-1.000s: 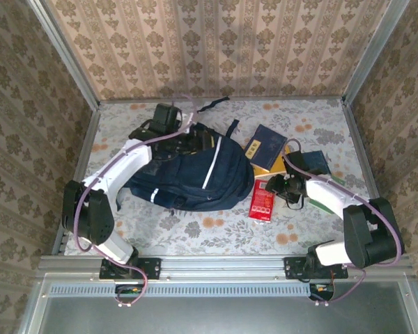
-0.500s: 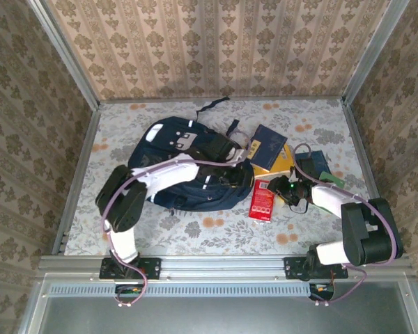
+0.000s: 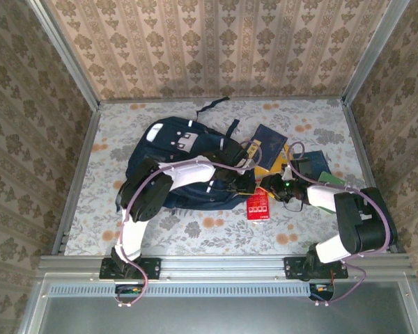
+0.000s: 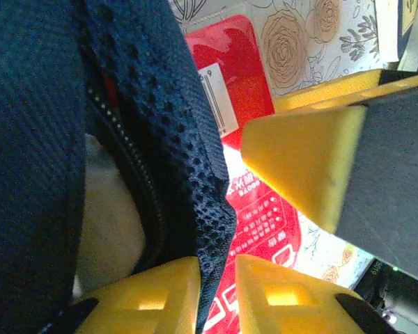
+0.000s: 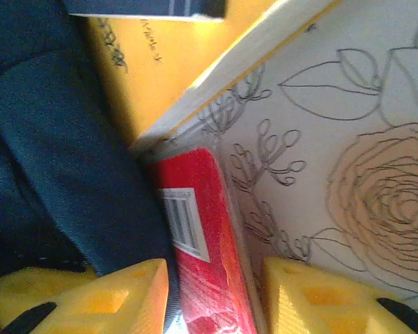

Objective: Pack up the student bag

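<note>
Since a second ago: left arm swung from over the bag's (image 3: 174,149) back middle across to its right rim, and the right pincer (image 5: 216,299) slid in toward the red packet (image 3: 258,207).

Bag lies flat, centre-left on the counter (image 3: 195,229), mouth facing the right edge. Left pincer (image 4: 216,292) is clamped on the mesh rim of the opening. Right pincer is apart, straddling the packet's end; a thin gap shows at one finger, so no grip yet as far as I can see. Packet lies on the counter, touching the bag's rim.

Step, as I read it: hold the mouth open and load the packet. Next move needs the left to lift the rim clear, and the right to close on the packet and feed it in under the mesh without snagging.

Count:
- 1 bag
- 1 red packet
- 3 books right of the bag: navy (image 3: 268,141), yellow (image 3: 275,167), dark (image 3: 313,162)
- 1 green item (image 3: 329,178), partly hidden by the right arm
</note>
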`<action>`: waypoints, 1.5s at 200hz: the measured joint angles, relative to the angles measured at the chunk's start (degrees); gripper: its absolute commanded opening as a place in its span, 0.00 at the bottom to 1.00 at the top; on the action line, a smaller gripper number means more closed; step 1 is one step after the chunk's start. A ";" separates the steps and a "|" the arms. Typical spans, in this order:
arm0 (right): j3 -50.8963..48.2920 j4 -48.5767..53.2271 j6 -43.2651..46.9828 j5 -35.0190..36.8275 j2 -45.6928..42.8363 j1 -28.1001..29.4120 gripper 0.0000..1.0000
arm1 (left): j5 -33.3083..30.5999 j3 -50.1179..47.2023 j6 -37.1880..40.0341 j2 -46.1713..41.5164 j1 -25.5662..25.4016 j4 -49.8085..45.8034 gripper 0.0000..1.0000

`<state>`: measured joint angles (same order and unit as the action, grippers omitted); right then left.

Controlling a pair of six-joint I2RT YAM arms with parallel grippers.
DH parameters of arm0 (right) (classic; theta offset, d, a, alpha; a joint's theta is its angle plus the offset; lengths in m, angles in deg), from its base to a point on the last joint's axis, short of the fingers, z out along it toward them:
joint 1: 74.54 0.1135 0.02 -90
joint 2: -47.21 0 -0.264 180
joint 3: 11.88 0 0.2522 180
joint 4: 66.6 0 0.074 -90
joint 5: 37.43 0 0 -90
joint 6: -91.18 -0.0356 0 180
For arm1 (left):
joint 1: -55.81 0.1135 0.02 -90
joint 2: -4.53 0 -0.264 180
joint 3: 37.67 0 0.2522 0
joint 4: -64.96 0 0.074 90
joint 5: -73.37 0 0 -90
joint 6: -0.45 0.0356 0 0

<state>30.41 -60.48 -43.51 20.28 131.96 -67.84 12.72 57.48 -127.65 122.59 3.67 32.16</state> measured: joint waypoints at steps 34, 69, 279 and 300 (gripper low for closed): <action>-0.48 -2.97 -0.87 -2.43 0.76 -0.02 0.30 | 0.76 0.48 0.00 1.18 0.04 0.33 0.09; -0.92 -3.28 -1.01 -2.40 0.98 -0.02 0.06 | 1.86 -0.22 -0.11 1.14 0.61 1.51 0.12; -1.84 -8.83 -20.31 -1.20 -33.75 3.34 0.02 | 14.67 -12.11 -12.74 -21.35 7.67 21.81 0.42; -2.25 -10.56 -22.12 -1.20 -33.46 3.58 0.07 | 16.41 -12.74 -15.39 -21.03 7.08 26.45 0.23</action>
<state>28.16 -71.04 -65.63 19.08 98.50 -64.26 29.13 44.73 -143.04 101.56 10.75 58.60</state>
